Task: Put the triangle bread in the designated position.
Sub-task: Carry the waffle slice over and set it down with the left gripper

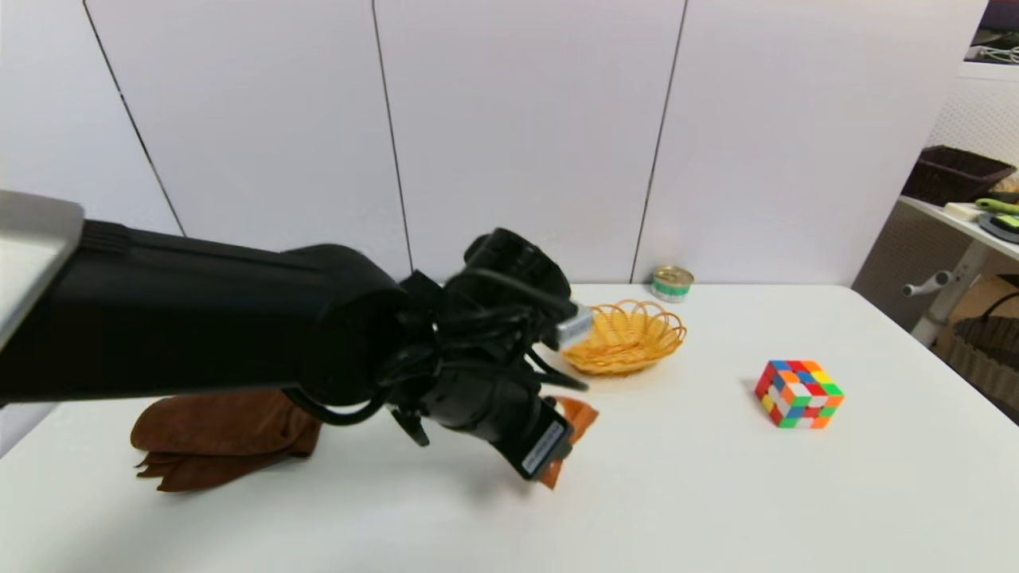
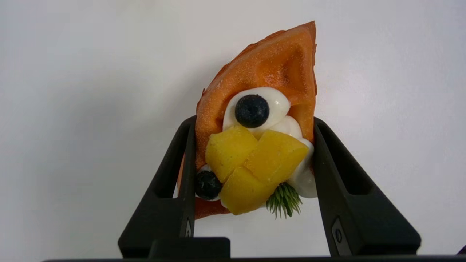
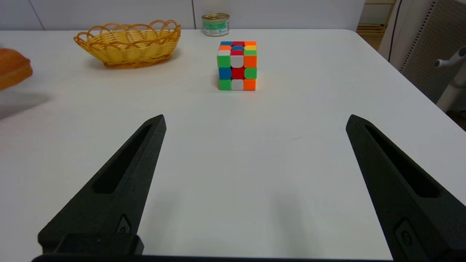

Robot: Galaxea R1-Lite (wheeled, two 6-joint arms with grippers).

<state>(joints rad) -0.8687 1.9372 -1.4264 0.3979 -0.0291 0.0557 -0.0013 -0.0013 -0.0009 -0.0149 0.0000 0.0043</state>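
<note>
Yellow basket, tin can, colour cube, brown cloth.

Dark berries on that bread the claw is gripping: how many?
2. One berry sits on the cream of the triangle bread; the other is beside one finger of the left gripper. More may be hidden.

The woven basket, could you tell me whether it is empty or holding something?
Empty: the woven basket shows only bare weave inside.

Left pincer lowered, clamped; right pincer spread wide.
</note>
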